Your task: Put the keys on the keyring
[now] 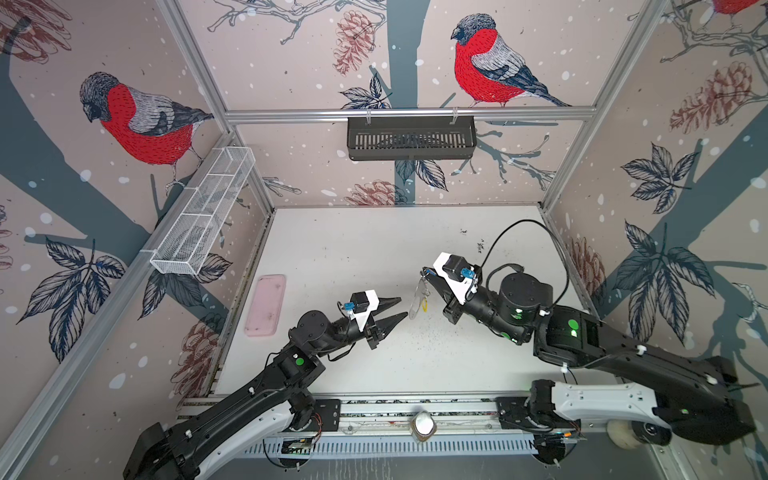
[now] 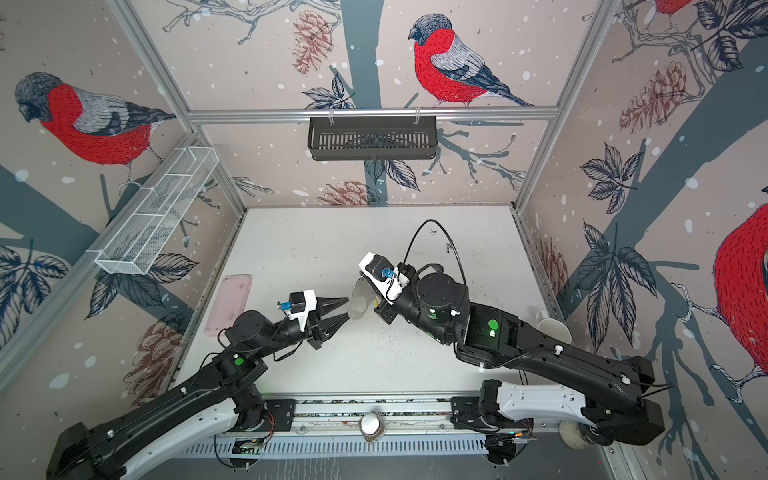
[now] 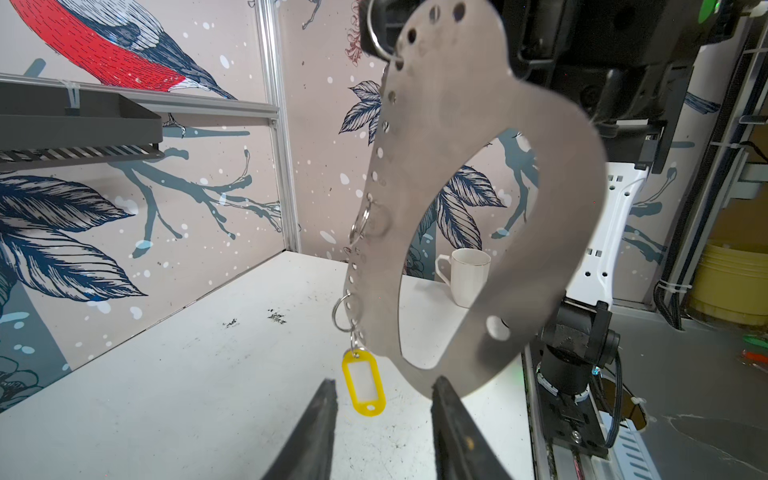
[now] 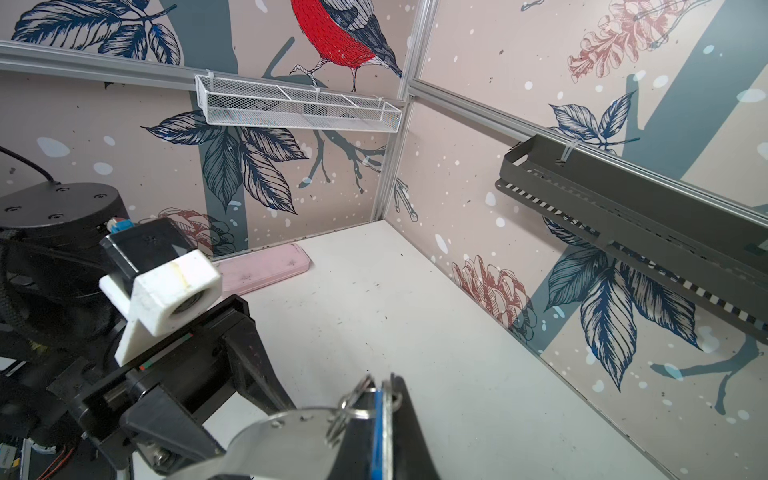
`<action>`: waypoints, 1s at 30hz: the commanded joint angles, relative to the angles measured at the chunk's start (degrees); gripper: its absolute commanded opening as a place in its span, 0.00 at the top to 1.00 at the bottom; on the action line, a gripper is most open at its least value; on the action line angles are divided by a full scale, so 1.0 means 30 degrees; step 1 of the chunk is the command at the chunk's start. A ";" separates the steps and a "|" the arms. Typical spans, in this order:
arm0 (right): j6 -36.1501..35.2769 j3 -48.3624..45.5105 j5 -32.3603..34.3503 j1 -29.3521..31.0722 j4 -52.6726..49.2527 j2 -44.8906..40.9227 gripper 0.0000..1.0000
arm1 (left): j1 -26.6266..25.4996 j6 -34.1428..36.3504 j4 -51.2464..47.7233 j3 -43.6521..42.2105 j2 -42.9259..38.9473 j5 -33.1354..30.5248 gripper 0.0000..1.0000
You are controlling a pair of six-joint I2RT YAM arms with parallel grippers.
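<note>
The keyring (image 3: 561, 208) is a grey oval plate that hangs in the air over the middle of the table, seen in both top views (image 1: 415, 299) (image 2: 359, 305). My right gripper (image 4: 382, 380) is shut at its top end on a blue tag (image 4: 377, 428) and a thin metal strip beside it. A ring (image 4: 353, 401) links these to the plate. A yellow tag (image 3: 363, 386) dangles from a ring at the plate's lower edge; its key does not show. My left gripper (image 3: 384, 380) stands open and empty, level with that yellow tag (image 1: 424, 306).
A pink tray (image 1: 266, 305) lies at the table's left edge. A white mug (image 3: 465, 274) stands at the right side behind the right arm. A black basket (image 1: 411, 139) hangs on the back wall, and a white mesh basket (image 1: 203, 216) on the left wall.
</note>
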 commanded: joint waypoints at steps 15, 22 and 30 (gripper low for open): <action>-0.0182 0.0495 0.0691 0.0103 0.1137 0.0484 1.00 | -0.1173 0.0965 0.0031 0.0448 0.0098 -0.0456 0.61; -0.0180 0.0641 0.0650 0.0133 0.1042 0.0736 1.00 | -0.1335 0.1171 -0.0020 0.0535 0.0051 -0.0694 0.60; -0.0339 0.0802 0.0755 0.0159 0.0992 0.0757 1.00 | -0.1423 0.1171 -0.0255 0.0592 0.0202 -0.0664 0.60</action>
